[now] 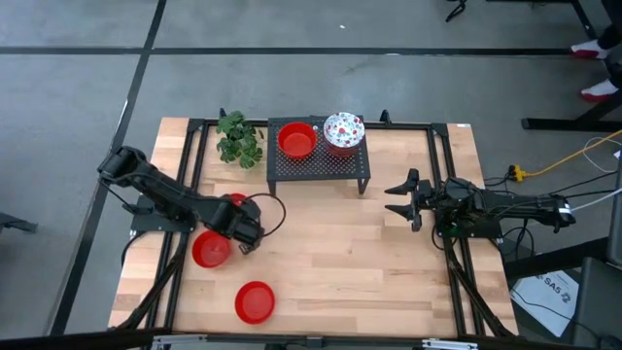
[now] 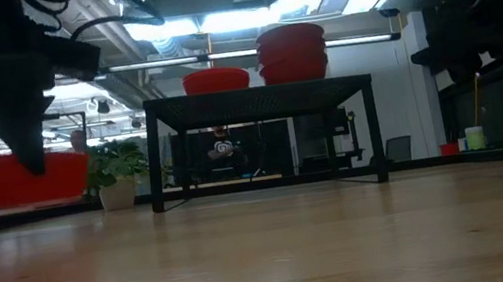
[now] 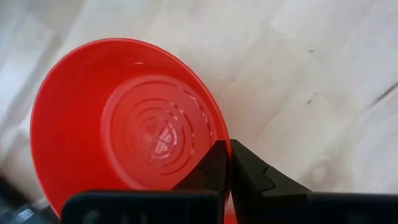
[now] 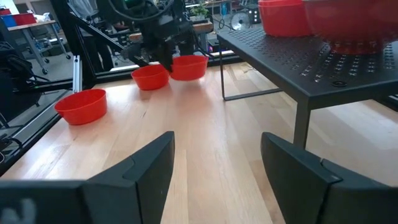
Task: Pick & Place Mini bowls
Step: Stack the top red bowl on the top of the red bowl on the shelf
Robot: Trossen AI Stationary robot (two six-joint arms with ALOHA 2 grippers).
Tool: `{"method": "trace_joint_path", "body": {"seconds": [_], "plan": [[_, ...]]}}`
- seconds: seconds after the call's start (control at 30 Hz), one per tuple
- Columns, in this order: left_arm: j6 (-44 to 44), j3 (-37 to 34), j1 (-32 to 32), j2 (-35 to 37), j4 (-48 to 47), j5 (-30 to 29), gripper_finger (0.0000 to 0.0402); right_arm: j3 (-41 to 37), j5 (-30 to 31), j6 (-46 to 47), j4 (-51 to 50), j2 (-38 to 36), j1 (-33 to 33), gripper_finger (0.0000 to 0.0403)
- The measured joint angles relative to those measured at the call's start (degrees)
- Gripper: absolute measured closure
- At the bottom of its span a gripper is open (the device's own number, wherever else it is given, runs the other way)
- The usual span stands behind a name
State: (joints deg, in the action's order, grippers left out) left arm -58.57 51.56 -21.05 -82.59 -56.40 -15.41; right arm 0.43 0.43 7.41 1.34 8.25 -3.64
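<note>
My left gripper [image 1: 241, 233] [image 3: 229, 149] is shut on the rim of a plain red mini bowl [image 3: 130, 124]. In the high view that bowl [image 1: 236, 200] is mostly hidden under the gripper. A second red bowl [image 1: 211, 249] sits on the table just beside it, and a third [image 1: 255, 301] rests near the front edge. On the black mesh stand [image 1: 321, 167] stand a red bowl [image 1: 297, 139] and a stack topped by a white speckled bowl [image 1: 342, 129]. My right gripper [image 1: 394, 201] [image 4: 217, 143] waits open at the table's right. My left gripper pinches the red bowl's rim [image 3: 225, 142], one finger [image 3: 211, 168] inside the bowl and the other [image 3: 252, 177] outside. The fingers come from above, pointing down. The bowl [image 2: 30, 181] is lifted clear of the table and sits roughly level, mouth up.
A green leafy plant [image 1: 238, 138] stands at the stand's left. A black frame rail [image 1: 190, 175] runs along the table's left side, and another [image 1: 449, 165] runs along its right. Bare wood lies between the two arms, in front of the stand.
</note>
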Motion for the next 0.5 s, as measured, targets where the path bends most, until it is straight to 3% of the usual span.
{"method": "trace_joint_path", "body": {"seconds": [0.5], "plan": [[-0.4,10.6,7.1,2.6,-19.6,-6.1,0.0398,0.0,0.0,-0.3,0.0,0.0,0.0,0.0166]]}}
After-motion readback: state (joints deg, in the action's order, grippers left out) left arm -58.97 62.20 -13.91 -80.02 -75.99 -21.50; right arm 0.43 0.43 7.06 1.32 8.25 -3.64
